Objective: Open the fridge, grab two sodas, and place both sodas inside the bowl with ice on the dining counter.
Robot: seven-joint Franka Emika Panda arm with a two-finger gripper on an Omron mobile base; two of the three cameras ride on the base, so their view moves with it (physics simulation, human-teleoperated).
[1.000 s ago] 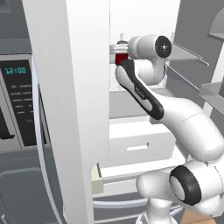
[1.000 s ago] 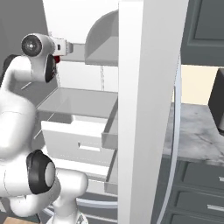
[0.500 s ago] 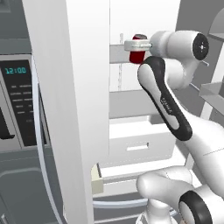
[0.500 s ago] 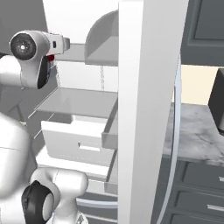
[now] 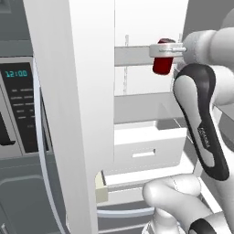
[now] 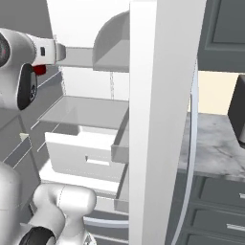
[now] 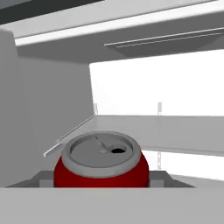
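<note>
The fridge stands with both doors open and its white shelved interior showing. My gripper is shut on a red soda with a silvery top, held upright in the air in front of the upper shelf. In the hand view the soda sits between my fingers, close to the camera, its pull-tab top facing up. From the right base view a red sliver of the soda shows under the hand. The bowl and the dining counter are out of view.
The left fridge door stands close on my left, with a grey wall oven beyond it. The right door stands on my right. A white crisper drawer is pulled out. A marble-topped cabinet lies right of the fridge.
The hand has drawn back out of the fridge with the soda in it, sliding right in the left base view and left in the right base view. The grip has held.
</note>
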